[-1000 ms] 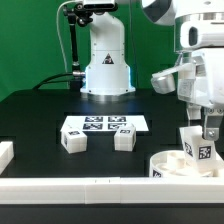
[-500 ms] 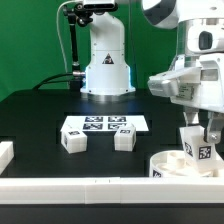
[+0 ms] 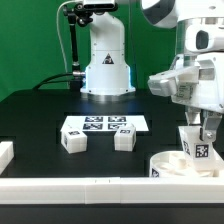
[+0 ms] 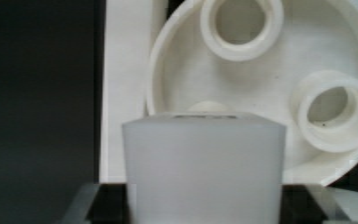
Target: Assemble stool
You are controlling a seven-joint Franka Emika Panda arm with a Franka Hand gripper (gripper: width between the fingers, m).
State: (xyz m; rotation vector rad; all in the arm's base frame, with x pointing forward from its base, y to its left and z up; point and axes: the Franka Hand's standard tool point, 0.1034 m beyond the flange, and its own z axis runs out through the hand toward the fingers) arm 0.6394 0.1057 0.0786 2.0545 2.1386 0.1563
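Note:
The stool's round white seat [image 3: 166, 163] lies at the exterior view's lower right, against the front rail. A white leg [image 3: 198, 148] with a black-and-white tag stands upright on it. My gripper [image 3: 204, 129] comes down over this leg's top. In the wrist view the leg [image 4: 202, 160] fills the gap between my dark fingers [image 4: 98, 205], and both press on its sides. Behind it the seat [image 4: 247, 95] shows two round sockets. Two more legs [image 3: 72, 141] [image 3: 124, 138] lie loose on the black table.
The marker board [image 3: 104, 124] lies flat behind the two loose legs. The arm's white base [image 3: 107, 62] stands at the back centre. A long white rail [image 3: 90, 188] runs along the front edge, with another white piece [image 3: 5, 153] at the left.
The jaws have closed from wide open onto the upright leg. The gripper has stayed over the seat and the loose legs have not moved.

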